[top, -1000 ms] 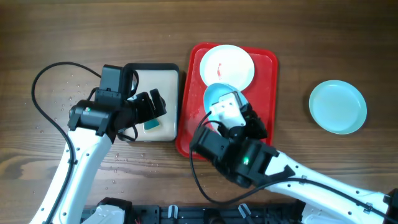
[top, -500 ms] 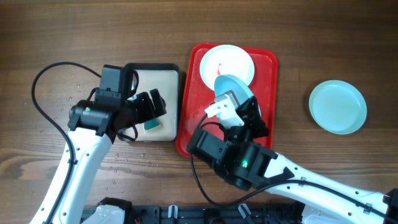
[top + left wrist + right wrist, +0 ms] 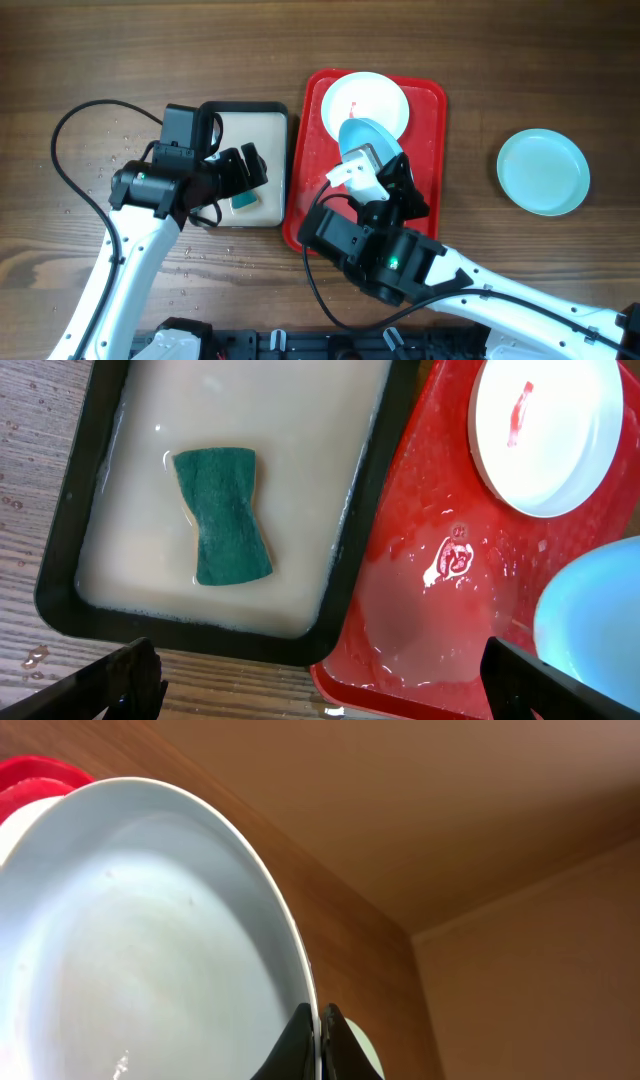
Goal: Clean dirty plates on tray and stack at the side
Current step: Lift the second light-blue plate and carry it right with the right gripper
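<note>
Now, stacking step: plate [image 3: 150, 940] over the tray [image 3: 430, 130].
My right gripper [image 3: 318, 1025] pinches its rim; next, probably rightward onto the other plate [image 3: 543, 172].

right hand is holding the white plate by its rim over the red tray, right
No: the right hand holds a turquoise plate by its rim over the red tray. The white plate lies on the tray, as the overhead view shows.

Wooden table [image 3: 150, 50] carries black-rimmed tray [image 3: 256, 135], red tray [image 3: 428, 130] just beside; turquoise plate [image 3: 543, 172] well apart at right.
</note>
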